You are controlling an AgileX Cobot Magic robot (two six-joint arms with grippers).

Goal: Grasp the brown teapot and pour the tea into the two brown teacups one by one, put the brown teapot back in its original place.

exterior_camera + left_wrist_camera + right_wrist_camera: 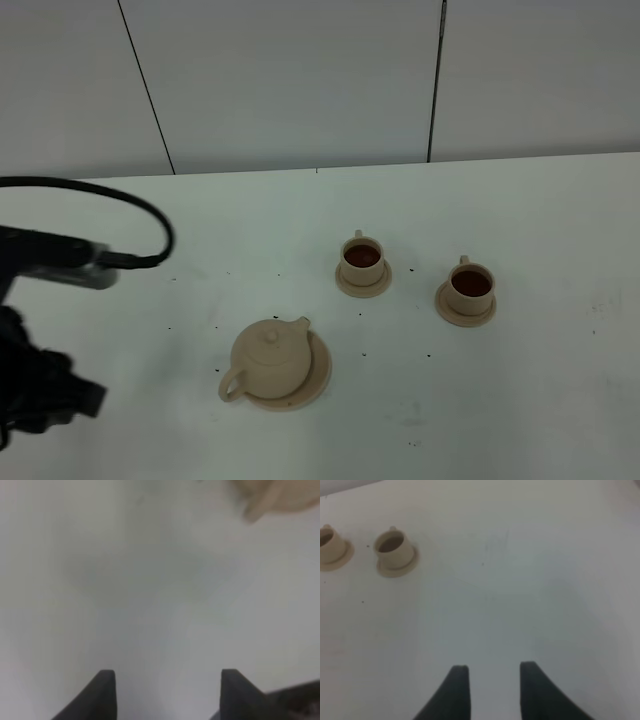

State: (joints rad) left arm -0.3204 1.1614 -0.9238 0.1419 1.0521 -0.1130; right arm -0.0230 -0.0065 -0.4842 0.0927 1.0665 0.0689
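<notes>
The brown teapot (268, 358) stands upright with its lid on, on the wide flat saucer (319, 374), its spout pointing to the back right. The two brown teacups (362, 260) (471, 285) stand on their small saucers to the right, each holding dark tea. They also show in the right wrist view (394, 546) (330, 544). My left gripper (167, 695) is open and empty over bare table; a blurred beige shape (280, 495) lies at that view's edge. My left arm (40, 392) is at the left edge, apart from the teapot. My right gripper (494, 690) is open and empty, far from the cups.
The white table (540, 400) carries small dark specks around the teapot and cups. A black cable and a grey fitting (100, 270) of the left arm hang over the table's left side. A white panelled wall (300, 80) stands behind the table's back edge.
</notes>
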